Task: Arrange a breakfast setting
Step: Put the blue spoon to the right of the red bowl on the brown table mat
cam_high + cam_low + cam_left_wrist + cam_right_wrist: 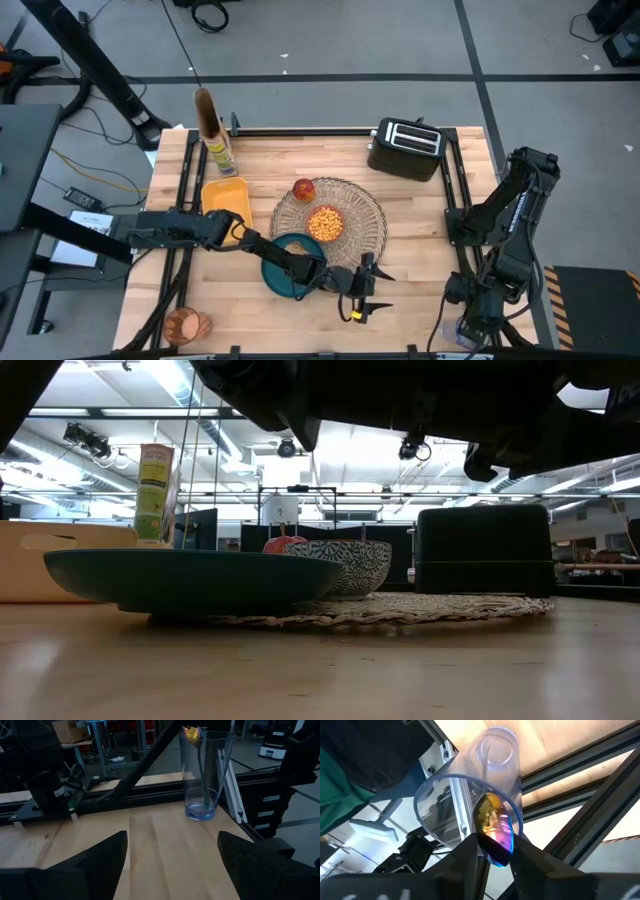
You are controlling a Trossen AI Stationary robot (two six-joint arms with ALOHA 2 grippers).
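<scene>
With its fingers spread apart, the left gripper (372,290) hangs just beside the teal plate (287,268), while the right gripper (492,851) is closing on an iridescent spoon (494,829) inside a clear glass tumbler (470,795).

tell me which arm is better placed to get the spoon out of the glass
Right. The right gripper is already closing on the spoon in the glass; the left gripper, open, sits beside the plate.

Overhead, table-level, 2 wrist cams
</scene>
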